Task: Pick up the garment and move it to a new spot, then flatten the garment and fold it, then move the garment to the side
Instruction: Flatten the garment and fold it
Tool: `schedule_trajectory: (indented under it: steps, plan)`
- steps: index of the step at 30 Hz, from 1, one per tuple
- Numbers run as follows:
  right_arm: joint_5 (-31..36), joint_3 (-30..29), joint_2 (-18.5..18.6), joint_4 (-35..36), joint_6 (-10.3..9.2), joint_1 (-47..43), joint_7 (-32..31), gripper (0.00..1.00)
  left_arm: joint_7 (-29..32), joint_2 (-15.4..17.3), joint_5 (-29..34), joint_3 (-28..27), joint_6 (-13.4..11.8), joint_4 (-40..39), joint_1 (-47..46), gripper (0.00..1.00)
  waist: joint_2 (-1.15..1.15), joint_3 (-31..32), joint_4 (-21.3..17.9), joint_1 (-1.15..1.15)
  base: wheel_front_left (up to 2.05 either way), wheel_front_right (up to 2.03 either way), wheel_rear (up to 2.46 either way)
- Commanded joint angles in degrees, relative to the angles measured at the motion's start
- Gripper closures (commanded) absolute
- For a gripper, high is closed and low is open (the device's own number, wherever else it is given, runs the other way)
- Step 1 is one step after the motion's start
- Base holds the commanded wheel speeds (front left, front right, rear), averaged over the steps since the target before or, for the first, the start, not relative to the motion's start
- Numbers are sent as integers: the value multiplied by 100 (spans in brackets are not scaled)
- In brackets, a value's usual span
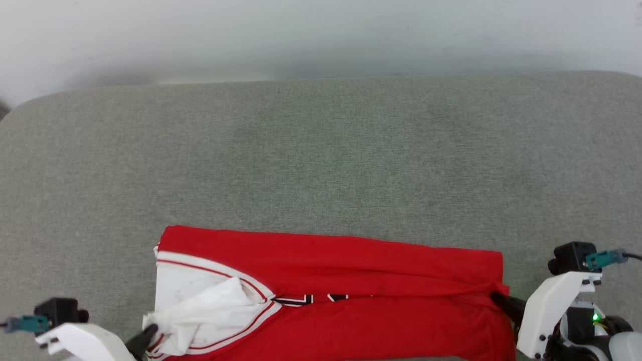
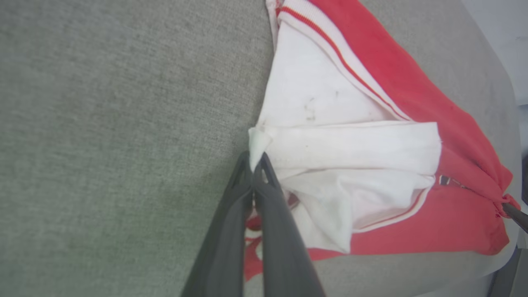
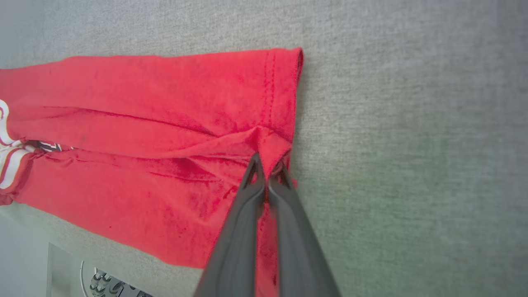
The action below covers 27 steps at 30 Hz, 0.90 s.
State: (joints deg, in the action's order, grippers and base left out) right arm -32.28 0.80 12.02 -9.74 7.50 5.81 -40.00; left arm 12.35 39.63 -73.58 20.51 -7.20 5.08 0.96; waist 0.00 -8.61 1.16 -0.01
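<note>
The garment (image 1: 351, 271), a red jersey with white sleeves and striped trim, lies folded into a long band across the near part of the grey cushion. My left gripper (image 1: 149, 332) is shut on the white sleeve cloth at the garment's left end; in the left wrist view the pinch (image 2: 253, 167) holds a white fold of the garment (image 2: 350, 144). At the right end my right gripper (image 1: 499, 298) is shut on the red hem, and the right wrist view has the tips (image 3: 267, 165) pinching a raised fold of the garment (image 3: 165, 123). Black letters peek out at the fold.
The grey upholstered surface (image 1: 321, 150) stretches wide and bare beyond the garment, up to a pale wall (image 1: 321, 35) at the back. Its near edge and a strip of floor (image 3: 24, 264) show in the right wrist view.
</note>
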Motion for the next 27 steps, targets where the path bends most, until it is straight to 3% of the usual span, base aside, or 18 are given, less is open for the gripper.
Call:
schedule_trajectory:
  steps: [1, 2, 3, 4, 5, 13, 20, 27]
  plan:
    - [39, -8, -43, -25, -2, -90, 67, 100, -39, -51, -26, 14, -32, -28, 99, 100, 0, 8, -15, 1, 0, 0, 0]
    - [49, -10, -79, -44, -2, -157, 126, 44, -84, -96, -44, 11, -28, -33, 160, 100, 0, 7, -23, 1, 0, 0, 0]
    - [69, -13, -118, -65, -2, -199, 200, 0, -139, -212, -149, -18, 14, -39, 210, 100, 0, 3, -32, 1, 0, 0, 0]
    - [82, 16, -142, -80, -2, -242, 261, 0, -181, -268, -157, -1, 57, -34, 272, 62, 0, 1, -50, 1, 0, 0, 0]
    - [98, 18, -167, -91, -2, -284, 341, 0, -251, -289, -131, -6, 67, -1, 317, 0, 0, 0, -63, 1, 0, 0, 0]
    - [59, -98, -204, 474, -2, -520, 797, 0, -1371, -523, 444, -188, 61, -206, 252, 0, 0, 114, -72, 1, 0, 0, 0]
    - [144, -593, -55, 1224, -2, -551, 429, 0, -2266, -558, 1273, -299, -325, -752, 1, 0, 0, 280, -23, 1, 0, 0, 0]
    - [306, -1110, 63, 1139, -2, -469, -278, 0, -2638, -637, 2433, -121, -886, -1382, -285, 0, 0, 345, 136, 1, 0, 0, 0]
